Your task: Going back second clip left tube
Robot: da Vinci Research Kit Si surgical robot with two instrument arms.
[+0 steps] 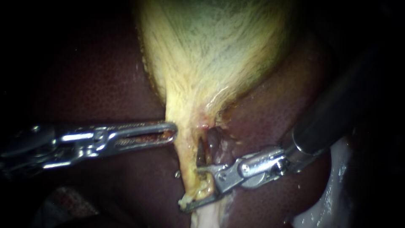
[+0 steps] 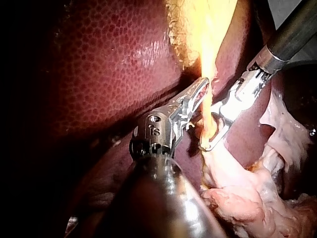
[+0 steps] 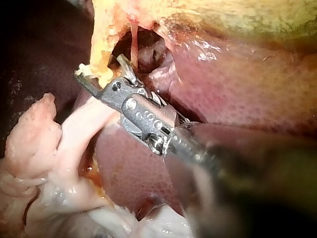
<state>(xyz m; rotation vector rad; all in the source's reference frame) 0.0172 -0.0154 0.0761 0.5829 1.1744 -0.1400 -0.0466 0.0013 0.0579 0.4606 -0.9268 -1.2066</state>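
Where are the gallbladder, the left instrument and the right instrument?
gallbladder [image 1: 215, 46], endoscope view, its pale wall.
left instrument [image 1: 171, 131], endoscope view, its tip.
right instrument [image 1: 190, 188], endoscope view, midway between its jaws.

Endoscope light makes the gallbladder [image 1: 211, 46] bright in the middle, while the edges are in deep shadow. Glare lies on the left instrument [image 1: 173, 131] and the wet liver [image 2: 124, 64]
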